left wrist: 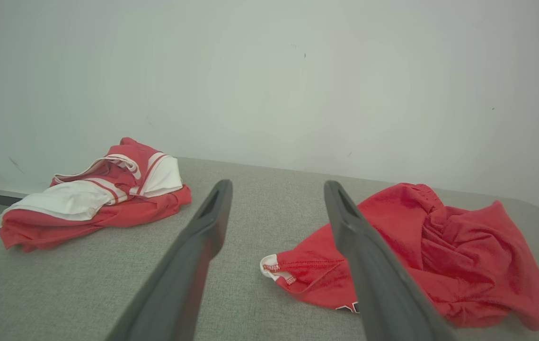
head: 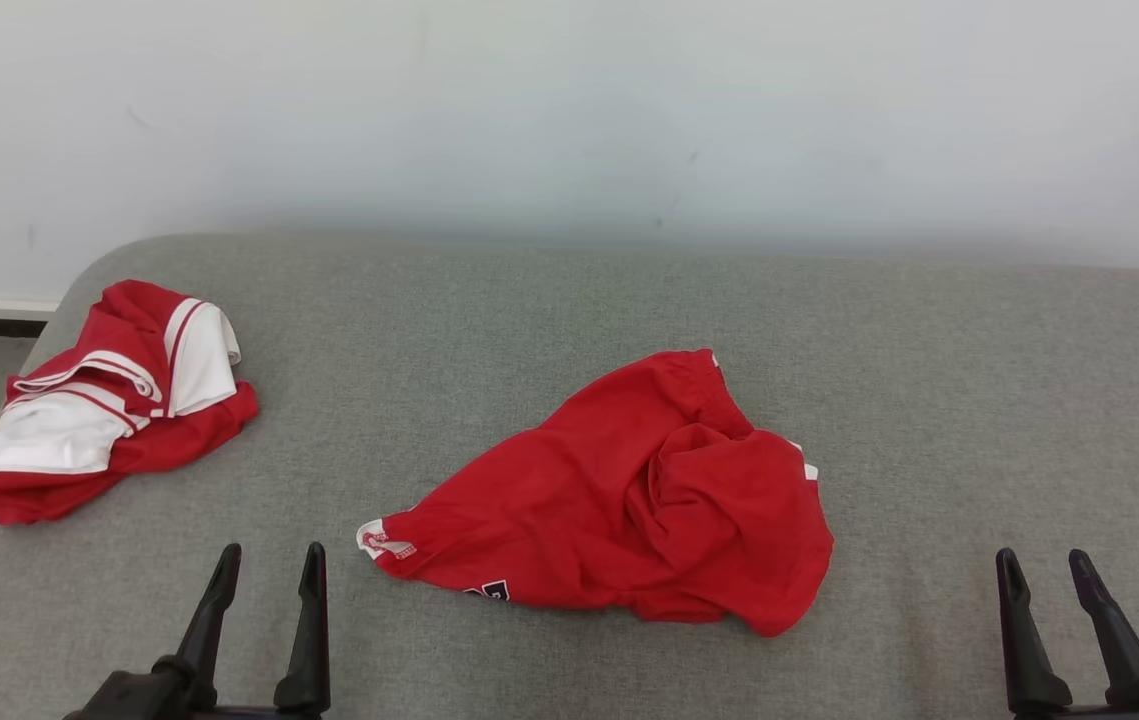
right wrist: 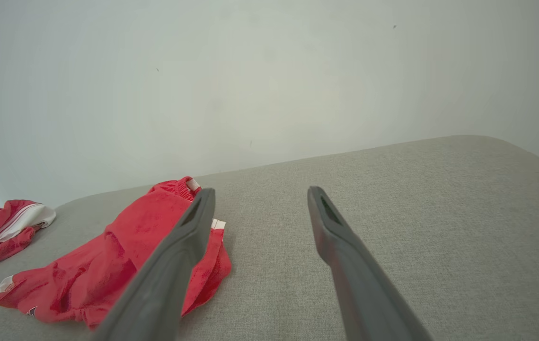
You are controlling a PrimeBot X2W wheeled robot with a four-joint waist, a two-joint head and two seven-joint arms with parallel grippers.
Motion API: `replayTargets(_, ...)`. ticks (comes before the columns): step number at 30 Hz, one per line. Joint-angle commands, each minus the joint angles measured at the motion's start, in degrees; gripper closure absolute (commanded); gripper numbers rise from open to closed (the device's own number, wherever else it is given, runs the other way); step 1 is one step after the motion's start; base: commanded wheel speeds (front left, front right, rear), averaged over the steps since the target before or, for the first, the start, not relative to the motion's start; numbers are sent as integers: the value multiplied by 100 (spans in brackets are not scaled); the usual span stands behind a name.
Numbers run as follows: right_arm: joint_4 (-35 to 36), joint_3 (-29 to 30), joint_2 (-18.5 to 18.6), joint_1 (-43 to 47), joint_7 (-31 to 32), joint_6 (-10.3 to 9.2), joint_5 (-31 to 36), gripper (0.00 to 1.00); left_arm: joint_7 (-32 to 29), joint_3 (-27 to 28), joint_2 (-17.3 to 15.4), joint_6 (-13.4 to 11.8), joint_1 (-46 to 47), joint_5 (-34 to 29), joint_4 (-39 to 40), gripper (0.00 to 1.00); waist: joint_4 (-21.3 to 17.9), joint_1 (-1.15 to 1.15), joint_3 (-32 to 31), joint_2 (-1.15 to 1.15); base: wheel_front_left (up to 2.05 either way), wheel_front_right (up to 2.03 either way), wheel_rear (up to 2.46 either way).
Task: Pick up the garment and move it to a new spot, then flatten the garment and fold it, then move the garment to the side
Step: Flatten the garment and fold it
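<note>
You have a plain red garment (head: 629,490) with white trim at its hem, a red-and-white top (head: 109,400) with thin stripes, a grey woven counter (head: 929,400), and a white wall (head: 569,100).

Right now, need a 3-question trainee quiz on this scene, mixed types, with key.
1. True or false: the right gripper is holding the red garment in the middle.
2. Where does the red-and-white garment lie on the grey surface? A) far left B) centre C) far right
3. Fill in: both the right and the left gripper stand ____.
Key: 1 false; 2 A; 3 open.
</note>
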State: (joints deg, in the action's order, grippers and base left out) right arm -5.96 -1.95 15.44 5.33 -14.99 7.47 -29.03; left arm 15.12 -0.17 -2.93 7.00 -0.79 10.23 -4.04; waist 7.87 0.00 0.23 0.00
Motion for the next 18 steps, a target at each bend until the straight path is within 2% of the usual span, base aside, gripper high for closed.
replayTargets(1,157,19,-52,123,-28,3,202,0,4,36,4,4,-99,-30,12,0,-25,0,-20,0,0,0,0)
replayTargets(8,489,80,-310,351,-27,3,528,0,4,79,-42,14,-142,-154,-20,0,-44,0,-74,0,0,0,0)
replayTargets(18,339,-64,-270,345,-28,3,511,0,4,41,-37,32,-147,-158,-36,0,23,0,-77,0,0,0,0)
